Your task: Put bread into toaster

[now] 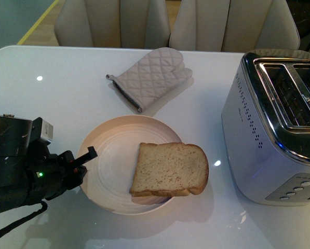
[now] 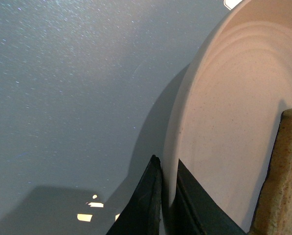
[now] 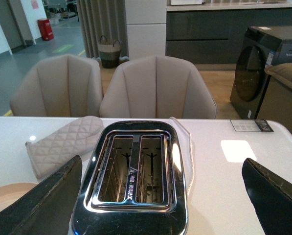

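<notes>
The bread (image 1: pixel 169 169), a tan slice with a brown crust, lies on the right part of the beige round plate (image 1: pixel 108 155) in the front view. My left gripper (image 1: pixel 84 163) is shut on the plate's left rim. In the left wrist view its black fingers (image 2: pixel 148 200) pinch the plate rim (image 2: pixel 172 161), and the bread's crust (image 2: pixel 280 181) shows at the edge. The silver toaster (image 1: pixel 271 129) stands at the right with both slots empty. My right gripper (image 3: pixel 160 196) is open on the near side of the toaster; it is out of the front view.
A grey quilted oven mitt (image 1: pixel 152 77) lies on the white table (image 1: pixel 40 104) behind the plate; it also shows in the right wrist view (image 3: pixel 62 142). Two beige chairs (image 1: pixel 170 23) stand at the table's far edge.
</notes>
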